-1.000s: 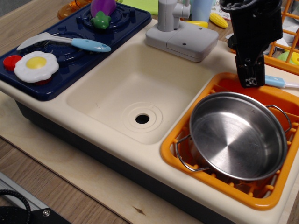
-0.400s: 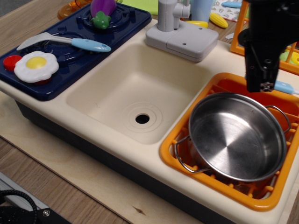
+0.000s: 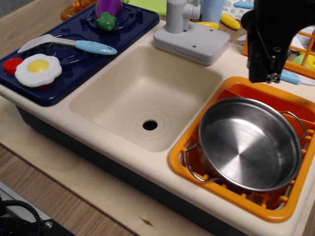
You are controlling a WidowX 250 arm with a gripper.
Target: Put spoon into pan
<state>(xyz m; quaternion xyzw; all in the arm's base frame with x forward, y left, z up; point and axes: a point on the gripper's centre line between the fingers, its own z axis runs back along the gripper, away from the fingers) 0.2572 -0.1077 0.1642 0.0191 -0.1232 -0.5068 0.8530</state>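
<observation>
The black end effector (image 3: pixel 268 76) pinches the near end of the spoon (image 3: pixel 295 78), whose light-blue handle sticks out rightward at the bench's far right edge. Just nearer, the pan (image 3: pixel 248 143) sits empty in the orange rack (image 3: pixel 189 169).

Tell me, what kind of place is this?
Probably a toy kitchen set up on a wooden table for robot practice. It has a plastic sink with a tap, a blue hob holding a toy egg, and a pan in an orange rack.
</observation>
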